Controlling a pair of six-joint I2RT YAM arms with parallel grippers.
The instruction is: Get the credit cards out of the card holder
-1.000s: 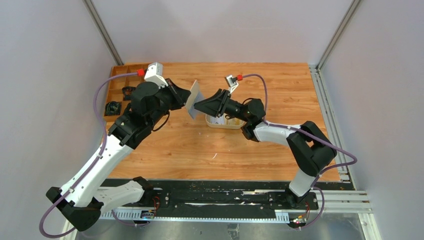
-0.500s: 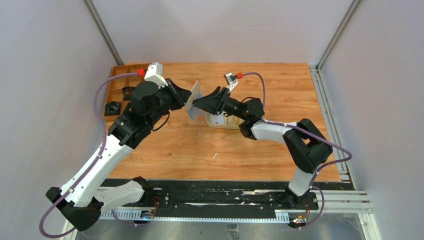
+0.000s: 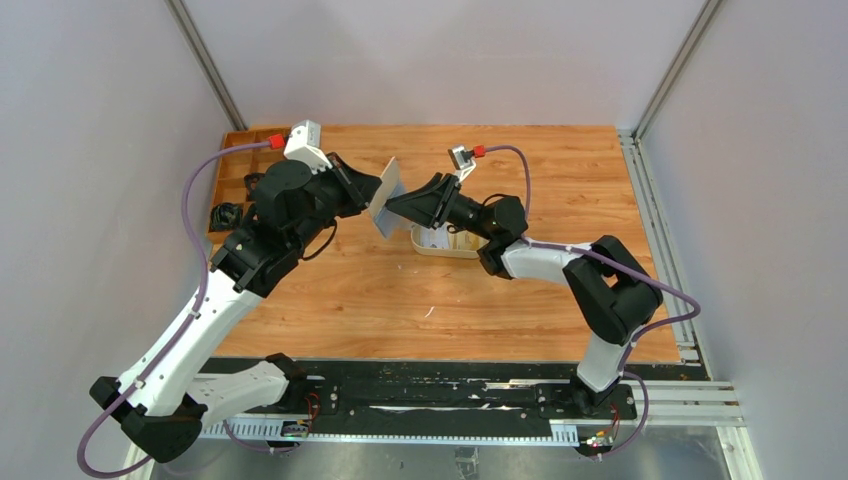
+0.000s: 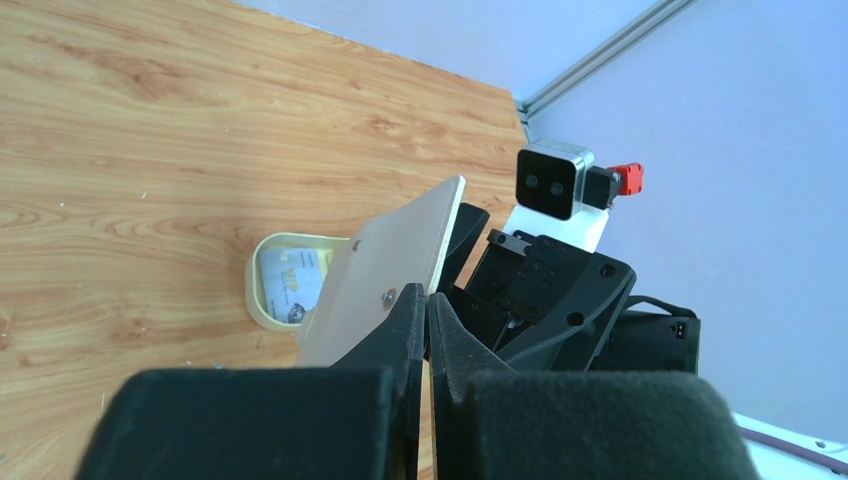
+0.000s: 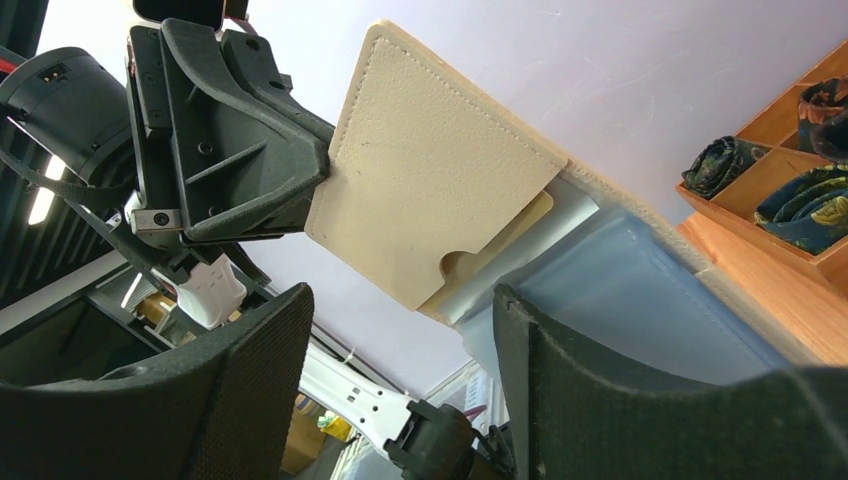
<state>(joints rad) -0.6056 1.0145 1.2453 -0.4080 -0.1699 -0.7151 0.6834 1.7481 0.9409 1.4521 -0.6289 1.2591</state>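
left gripper (image 4: 425, 298) pinches the card holder (image 4: 400, 255); right gripper (image 5: 400, 300), spread wide, seems right up against it

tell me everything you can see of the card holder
The card holder is a cream-beige wallet of leather-look material with stitched edges, held tilted in the air above the table. Its outer face carries two small metal studs. Inside, a pale blue-grey pocket shows, and a thumb notch in the cream flap reveals a yellow card tucked in. The left gripper is shut on one edge. The right gripper is open, close before the inner face.
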